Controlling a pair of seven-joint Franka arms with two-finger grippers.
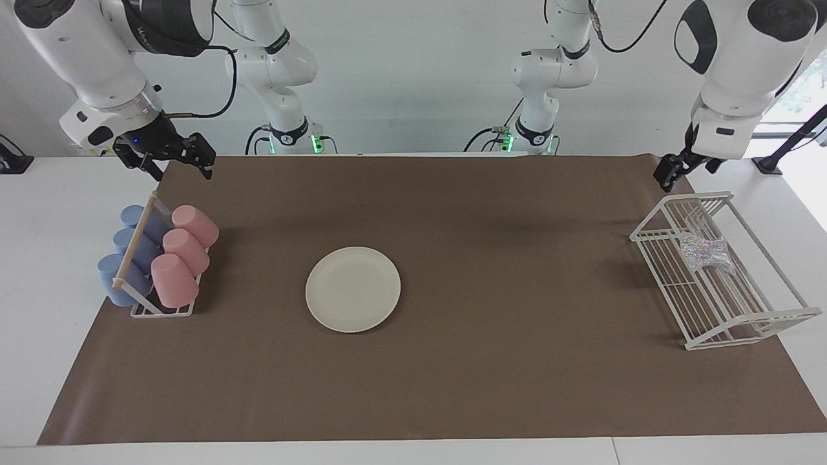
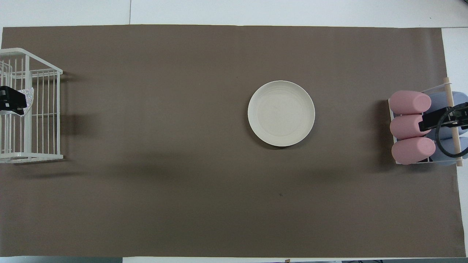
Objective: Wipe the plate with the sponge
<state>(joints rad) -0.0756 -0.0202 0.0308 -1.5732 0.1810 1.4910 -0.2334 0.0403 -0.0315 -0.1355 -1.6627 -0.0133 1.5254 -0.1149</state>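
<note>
Matt cream plate (image 1: 353, 289), smooth with faint rings. Shiny iridescent mesh sponge (image 1: 705, 252). White coated wire rack (image 1: 723, 326). Matt plastic-looking pink cups (image 1: 183, 255) and blue cups (image 1: 126, 258), pale wooden rod (image 1: 134, 241). Matt brown paper sheet (image 1: 491, 361) over smooth white surface (image 1: 45, 284).

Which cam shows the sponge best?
Facing view: the sponge lies in full sight in the wire rack, bow shape clear. Overhead shows only a sliver of it at the frame edge, mostly covered by the left gripper.
</note>
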